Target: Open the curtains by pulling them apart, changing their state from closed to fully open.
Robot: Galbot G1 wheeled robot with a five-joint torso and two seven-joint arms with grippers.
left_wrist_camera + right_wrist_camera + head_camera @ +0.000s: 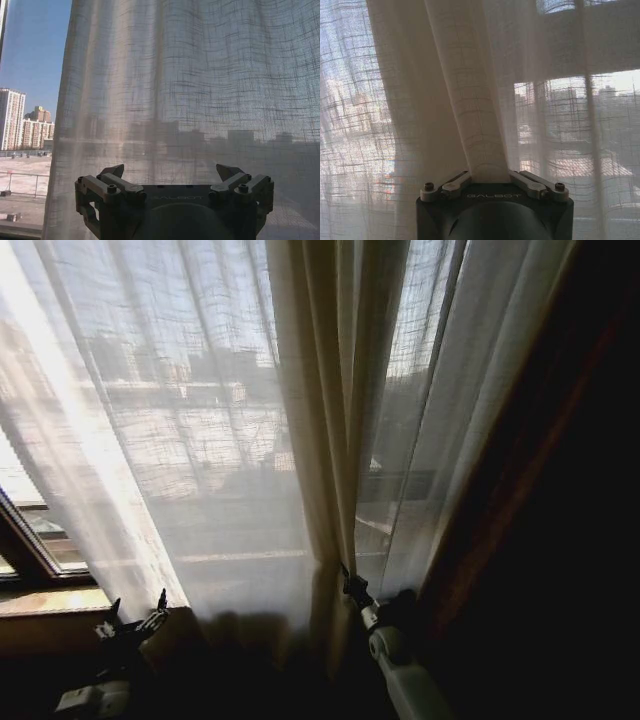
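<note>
The sheer white curtains [220, 440] hang across the bright window in pleats. My right gripper [350, 583] is low at the centre, shut on a bunched fold. In the right wrist view that fold [485, 130] rises out of the closed right gripper [489, 176]. My left gripper [135, 618] sits low at the left, open, just in front of the curtain's lower part. In the left wrist view the left gripper [171, 172] holds nothing, and the curtain [200, 75] hangs right before it with its free edge off to one side.
A heavy dark reddish-brown drape [520, 460] hangs at the right beside the sheer curtains. A window frame [30, 550] and sill [50, 600] show at the lower left. Past the curtain's edge are blue sky and city buildings [25, 125].
</note>
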